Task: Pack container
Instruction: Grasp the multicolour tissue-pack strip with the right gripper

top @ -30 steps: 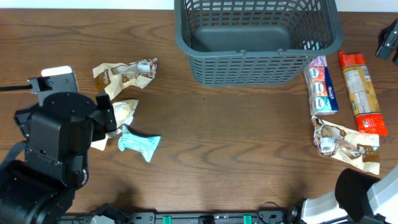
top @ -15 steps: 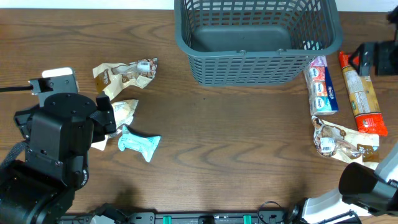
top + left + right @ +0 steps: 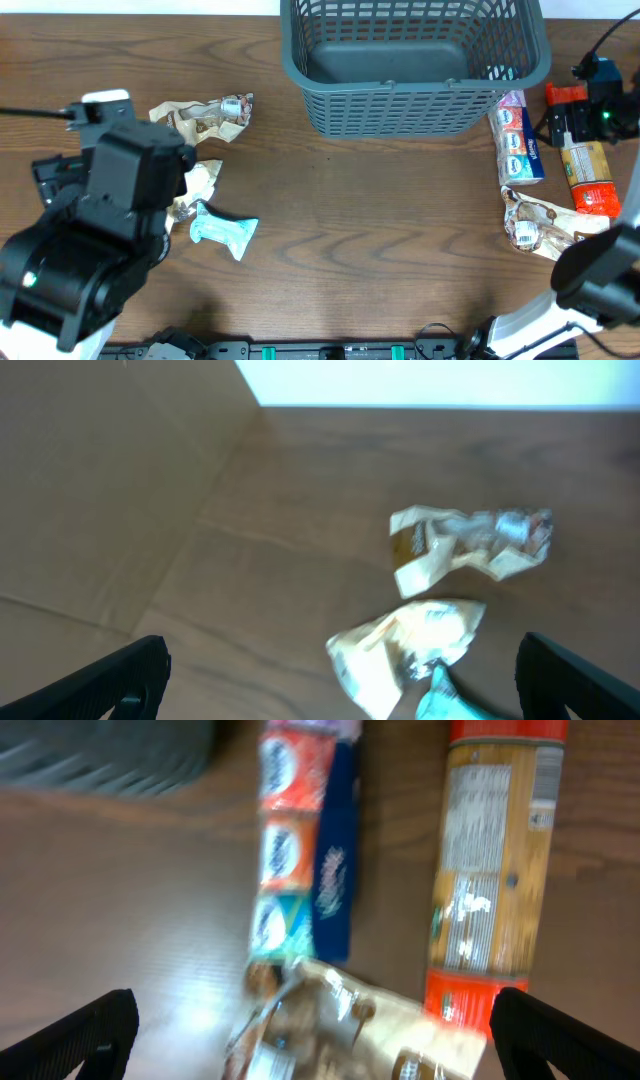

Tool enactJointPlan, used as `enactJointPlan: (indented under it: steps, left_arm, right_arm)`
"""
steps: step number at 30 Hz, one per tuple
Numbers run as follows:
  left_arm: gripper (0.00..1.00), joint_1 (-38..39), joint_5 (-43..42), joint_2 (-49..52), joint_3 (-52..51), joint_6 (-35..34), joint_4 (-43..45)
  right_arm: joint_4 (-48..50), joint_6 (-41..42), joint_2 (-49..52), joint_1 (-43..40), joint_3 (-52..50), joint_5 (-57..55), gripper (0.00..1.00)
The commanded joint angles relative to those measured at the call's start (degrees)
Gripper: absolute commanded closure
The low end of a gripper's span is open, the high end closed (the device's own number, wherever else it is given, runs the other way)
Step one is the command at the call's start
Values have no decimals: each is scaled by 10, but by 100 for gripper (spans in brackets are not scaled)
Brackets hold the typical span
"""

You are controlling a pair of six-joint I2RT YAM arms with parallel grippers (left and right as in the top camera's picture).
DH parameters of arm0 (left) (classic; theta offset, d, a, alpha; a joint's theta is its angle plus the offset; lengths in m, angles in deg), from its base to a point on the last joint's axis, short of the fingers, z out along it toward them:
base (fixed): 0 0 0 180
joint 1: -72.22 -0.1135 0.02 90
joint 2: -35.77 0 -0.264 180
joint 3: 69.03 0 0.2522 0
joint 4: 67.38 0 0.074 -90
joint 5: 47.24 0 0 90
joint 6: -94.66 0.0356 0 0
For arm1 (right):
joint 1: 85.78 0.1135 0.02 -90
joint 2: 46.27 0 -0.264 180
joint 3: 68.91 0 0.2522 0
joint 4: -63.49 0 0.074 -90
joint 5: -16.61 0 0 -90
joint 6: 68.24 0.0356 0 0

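The dark grey-blue latticed container (image 3: 400, 108) stands empty at the table's far middle. My left gripper (image 3: 340, 680) is open and empty, above a cream packet (image 3: 405, 650) and a teal packet (image 3: 450, 700), with a tan packet (image 3: 470, 545) beyond. From overhead the left arm (image 3: 110, 220) hides its fingers. My right gripper (image 3: 320, 1030) is open and empty, above a tan packet (image 3: 340, 1020), a blue-and-red multipack (image 3: 305, 850) and a long orange packet (image 3: 495, 870). Its wrist (image 3: 590, 112) hangs over the long orange packet (image 3: 590, 185).
From overhead, the tan packet (image 3: 205, 115), cream packet (image 3: 200, 180) and teal packet (image 3: 225, 230) lie left of the container. The multipack (image 3: 520, 140) and another tan packet (image 3: 550, 230) lie at the right. Bare wood (image 3: 380, 220) lies between.
My right arm has come in from the far right edge to hang over the long orange packet. My left arm has shifted forward and right, covering more of the cream packet.
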Motion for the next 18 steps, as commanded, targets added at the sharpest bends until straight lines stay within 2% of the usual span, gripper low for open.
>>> enactJointPlan:
  steps: [1, 5, 18]
  left_arm:
    - [1, -4, 15, 14, 1, 3, -21]
    - [1, -4, 14, 25, 1, 3, -42]
    - [1, -4, 13, 26, 1, -1, -40]
  right_arm:
    - [15, 22, 35, 20, -5, -10, 1]
    - [21, 21, 67, 38, -5, -48, 1]
    - [40, 29, 127, 63, -5, -48, 4]
